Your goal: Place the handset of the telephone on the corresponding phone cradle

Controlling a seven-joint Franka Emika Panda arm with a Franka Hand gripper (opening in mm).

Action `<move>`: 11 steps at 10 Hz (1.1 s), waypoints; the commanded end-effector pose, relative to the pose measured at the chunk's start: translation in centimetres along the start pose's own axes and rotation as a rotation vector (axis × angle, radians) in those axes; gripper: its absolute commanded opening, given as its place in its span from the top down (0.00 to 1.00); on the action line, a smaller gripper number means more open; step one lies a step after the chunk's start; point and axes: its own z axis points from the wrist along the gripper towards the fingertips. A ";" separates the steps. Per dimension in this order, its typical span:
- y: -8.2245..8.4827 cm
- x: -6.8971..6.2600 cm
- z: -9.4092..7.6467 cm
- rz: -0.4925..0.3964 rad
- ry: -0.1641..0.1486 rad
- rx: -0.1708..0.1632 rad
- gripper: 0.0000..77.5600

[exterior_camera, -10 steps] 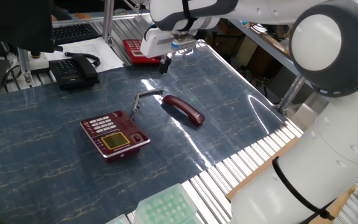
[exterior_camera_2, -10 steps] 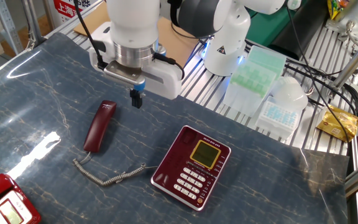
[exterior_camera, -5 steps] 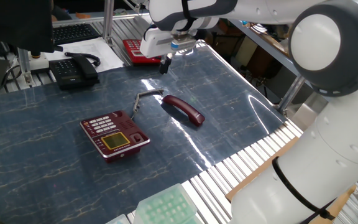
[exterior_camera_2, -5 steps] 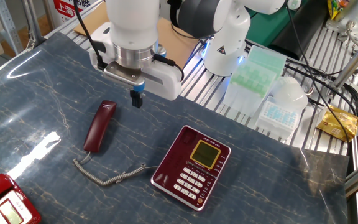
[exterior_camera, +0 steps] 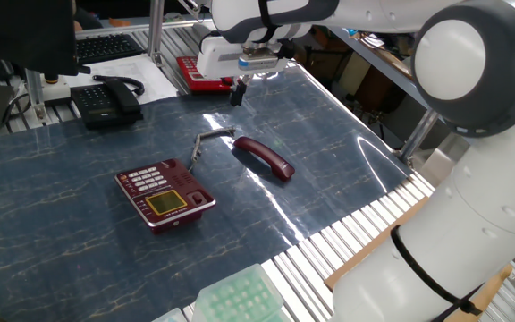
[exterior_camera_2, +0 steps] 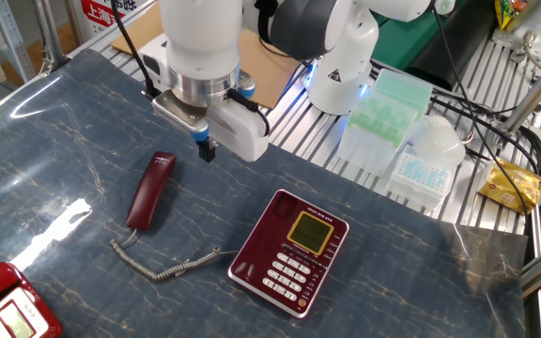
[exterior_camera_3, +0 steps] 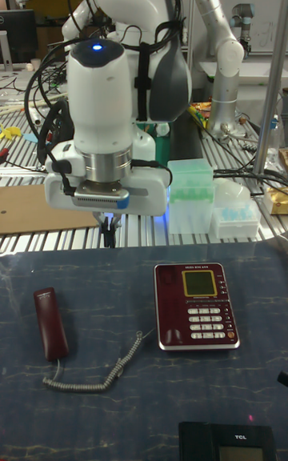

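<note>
The squarish dark red telephone [exterior_camera_2: 290, 249], pale buttons and yellow-green display, sits on the marbled blue surface [exterior_camera_2: 421, 272] with its cradle [exterior_camera_3: 165, 305] bare; the handset [exterior_camera_2: 150, 190] — glossy, maroon, gently curved — lies well apart, joined by a thin coiled grey cord [exterior_camera_2: 162, 267]; beyond, the end effector [exterior_camera_2: 207, 147] hangs above, empty, fingers apparently closed — likely poised for a grasp.

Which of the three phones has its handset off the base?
The dark red phone: its handset lies apart on the table. The black phone shows its handset seated; the bright red phone is partly hidden.
</note>
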 end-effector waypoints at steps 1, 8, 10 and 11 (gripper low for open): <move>0.0 -0.2 0.0 -0.033 -0.001 0.008 1.00; -2.5 -3.8 3.8 -0.114 0.001 0.014 1.00; -3.7 -4.4 5.0 -0.145 0.001 0.012 1.00; -4.1 -4.7 5.4 -0.155 0.001 0.011 1.00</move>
